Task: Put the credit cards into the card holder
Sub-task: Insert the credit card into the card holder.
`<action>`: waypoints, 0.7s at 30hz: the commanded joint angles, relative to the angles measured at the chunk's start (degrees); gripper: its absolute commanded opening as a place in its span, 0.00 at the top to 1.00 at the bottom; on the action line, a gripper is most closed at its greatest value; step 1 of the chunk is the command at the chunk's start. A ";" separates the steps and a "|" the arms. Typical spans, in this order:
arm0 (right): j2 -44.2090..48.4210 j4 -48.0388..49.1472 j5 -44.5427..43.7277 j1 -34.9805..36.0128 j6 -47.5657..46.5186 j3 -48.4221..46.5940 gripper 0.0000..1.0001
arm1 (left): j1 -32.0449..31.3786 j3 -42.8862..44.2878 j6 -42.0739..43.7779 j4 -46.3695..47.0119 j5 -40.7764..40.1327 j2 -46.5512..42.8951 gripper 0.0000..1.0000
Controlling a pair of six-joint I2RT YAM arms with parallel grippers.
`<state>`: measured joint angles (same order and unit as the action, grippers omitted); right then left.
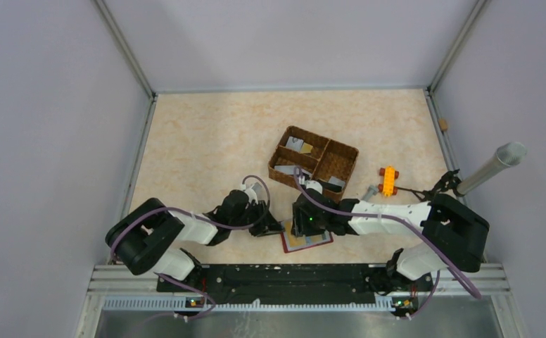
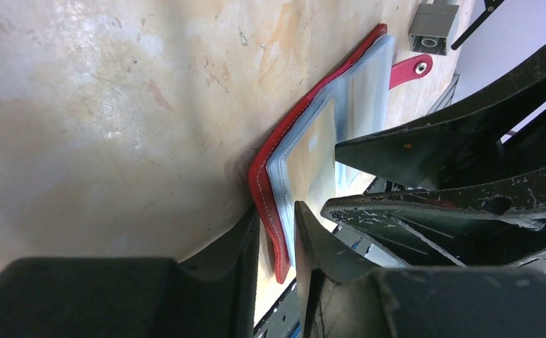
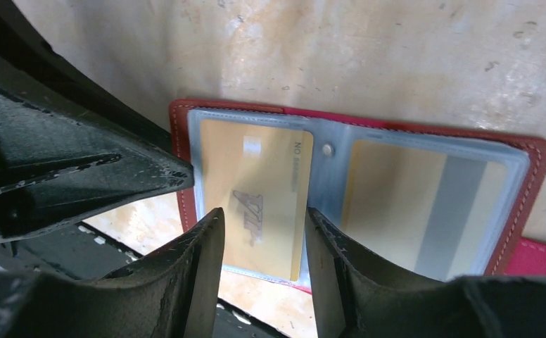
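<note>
1. Pale marbled table (image 1: 207,141), closed in by plain lavender walls; both arms reach to one spot near its front edge.
2. Card holder (image 1: 305,241) lies at that spot, opened flat with the red cover down and the clear pockets facing up, which leaves the pocket mouths accessible.
3. Left gripper (image 2: 276,210) straddles the cover's outer edge, jaws drawn narrow with the red leather and the sleeve edges between them. Whether they already nip it cannot be told. Judged purpose: to pin the holder so it neither slides nor folds shut.
4. Right gripper (image 3: 264,211) sits low over the pocket nearer the left gripper, fingers spread and gripping nothing. A gold card (image 3: 256,169) shows through the plastic between them. Its near end appears to stand slightly proud of the pocket, so the fingers are probably placed to push it home.
5. Neighbouring pocket holds a striped gold card (image 3: 425,204), which appears seated.
6. Wicker basket (image 1: 324,138) stands just beyond the holder. Loose cards (image 1: 295,143) lie in its compartments, so the task is judged part done.
7. Risk noted: a slack left hold would let the holder shift under the push.
</note>
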<state>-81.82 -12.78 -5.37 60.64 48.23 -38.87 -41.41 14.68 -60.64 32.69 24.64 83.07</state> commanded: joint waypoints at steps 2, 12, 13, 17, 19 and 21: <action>-0.14 6.60 3.74 0.80 1.51 0.62 0.56 | -0.50 -1.14 0.00 0.54 -0.41 0.73 0.75; 3.11 3.34 0.64 0.79 1.19 -0.08 0.54 | -0.43 -2.00 -0.64 -0.43 -2.05 -1.31 0.70; 4.53 1.04 -1.18 0.87 1.17 -0.41 0.51 | -0.44 -2.23 -0.88 -0.43 -2.27 -1.71 0.70; 11.03 -9.00 -9.26 0.40 1.03 -1.23 0.40 | -0.47 -1.68 -1.79 -0.24 -0.87 -2.81 0.69; 13.69 -13.35 -11.92 -0.87 1.16 -0.39 0.38 | -0.49 -1.02 -2.54 0.15 -0.06 -3.49 0.69; 16.64 -16.75 -11.93 -3.46 1.35 1.31 0.37 | -0.47 -0.21 -2.81 -0.42 0.17 -4.63 0.68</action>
<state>-70.65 -19.81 -11.27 60.07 49.28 -38.24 -41.67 13.61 -62.57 32.27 24.23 81.19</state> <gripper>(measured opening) 0.623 0.311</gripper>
